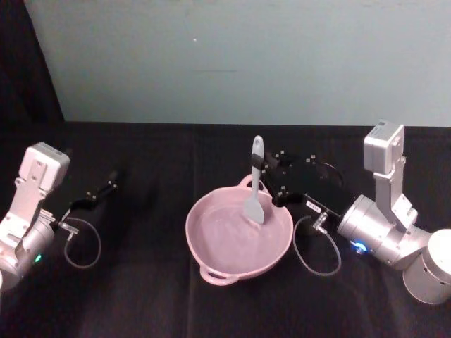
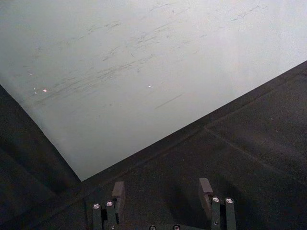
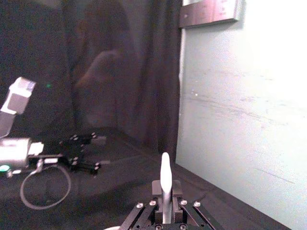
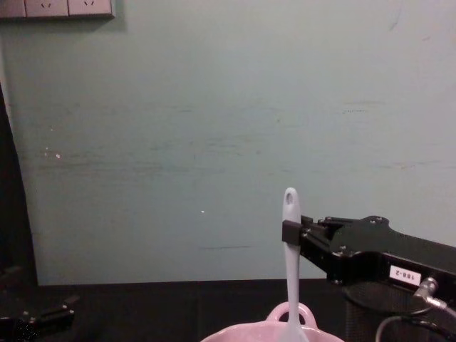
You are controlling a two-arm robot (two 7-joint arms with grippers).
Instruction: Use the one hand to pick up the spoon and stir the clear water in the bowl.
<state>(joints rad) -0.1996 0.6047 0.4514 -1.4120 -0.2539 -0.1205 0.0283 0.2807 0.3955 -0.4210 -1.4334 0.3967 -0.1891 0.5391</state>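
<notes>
The pale pink bowl (image 1: 211,246) sits mid-table, holding clear water. A white spoon (image 1: 255,204) stands almost upright with its flat blade down in the bowl and its holed handle end pointing up. My right gripper (image 1: 260,177) reaches in from the right and is shut on the spoon's handle. From the chest, the spoon (image 4: 290,249) rises above the bowl's rim (image 4: 285,315), held by the right gripper (image 4: 291,232). In the right wrist view the handle (image 3: 165,177) stands between the right gripper's (image 3: 165,194) fingers. My left gripper (image 1: 106,189) rests open at the far left.
A black mesh cup (image 4: 367,313) stands behind the right gripper. A cable loop (image 1: 317,253) hangs from the right wrist beside the bowl. The pale wall (image 1: 246,63) closes off the back of the black table (image 1: 141,296). The left gripper (image 2: 162,191) holds nothing.
</notes>
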